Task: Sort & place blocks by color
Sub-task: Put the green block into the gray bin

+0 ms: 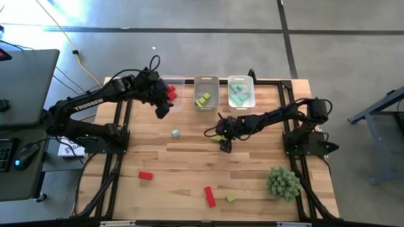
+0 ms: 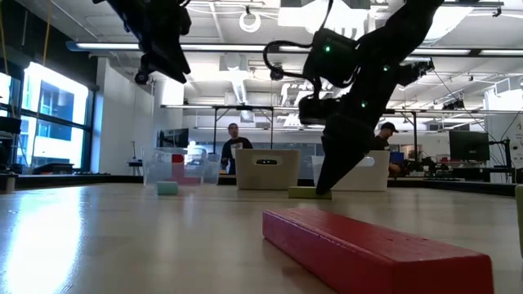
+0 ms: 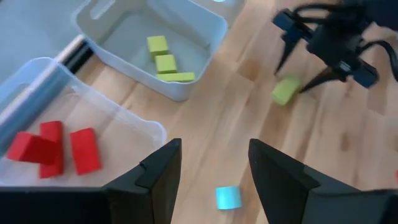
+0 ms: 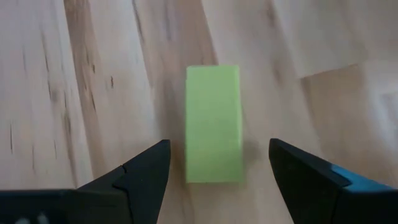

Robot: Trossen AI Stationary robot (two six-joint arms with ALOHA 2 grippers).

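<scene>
My right gripper [image 4: 217,171] is down at the table near the middle of the wooden tabletop [image 1: 189,154], fingers spread wide, straddling a yellow-green rectangular block [image 4: 213,124] that lies flat on the wood between them; nothing pinched, gaps on both sides. My left gripper [image 3: 212,168] hangs above the table by the far edge, just beside the left clear plastic bin [image 1: 178,80], fingers apart, empty.

Three bins sit in a row along the far edge. The left bin has red blocks [image 3: 53,148] in it. The middle grey bin [image 1: 206,80] has yellow-green blocks [image 3: 165,61]. The right white bin [image 1: 242,79] has teal blocks [image 1: 238,94].

Loose on the wood: small teal cube [image 1: 175,133] left of centre, short red bar [image 1: 146,176] toward the near-left part, longer red bar [image 1: 209,196] near the near edge with a small yellow-green cube [image 1: 231,197] just beside it. Spiky green fake plant [image 1: 283,183] by the near-right corner.
</scene>
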